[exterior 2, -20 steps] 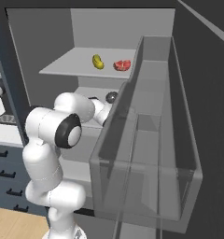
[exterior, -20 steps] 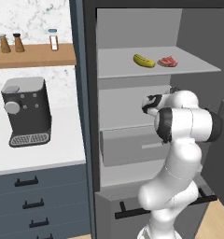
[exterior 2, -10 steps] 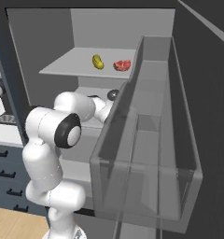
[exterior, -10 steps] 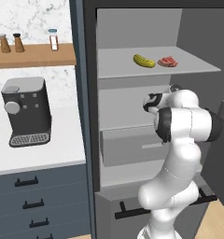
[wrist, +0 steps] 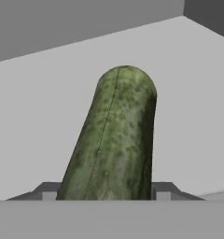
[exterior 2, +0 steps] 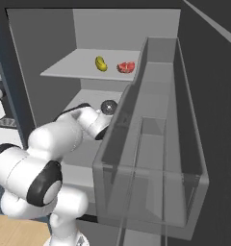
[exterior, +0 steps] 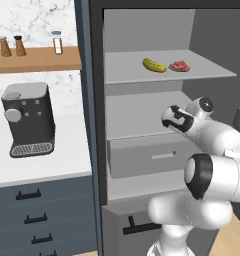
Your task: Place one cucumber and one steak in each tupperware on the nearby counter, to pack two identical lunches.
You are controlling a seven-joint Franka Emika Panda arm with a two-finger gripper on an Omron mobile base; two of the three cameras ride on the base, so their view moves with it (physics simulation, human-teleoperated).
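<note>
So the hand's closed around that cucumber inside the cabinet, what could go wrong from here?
1. The hand grips the cucumber near one end, most of its length sticking out, so it may pivot or slip when lifted.
2. The arm reaches between the grey shelves; pulling out carelessly could knock the long cucumber against a shelf edge.
3. The open door's clear bin sits close beside the arm, so a wide swing might hit it.

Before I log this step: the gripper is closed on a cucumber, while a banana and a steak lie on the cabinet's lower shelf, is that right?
Not quite: the banana and steak lie on the upper shelf, as the left base view shows. The gripper is closed on the cucumber.
</note>
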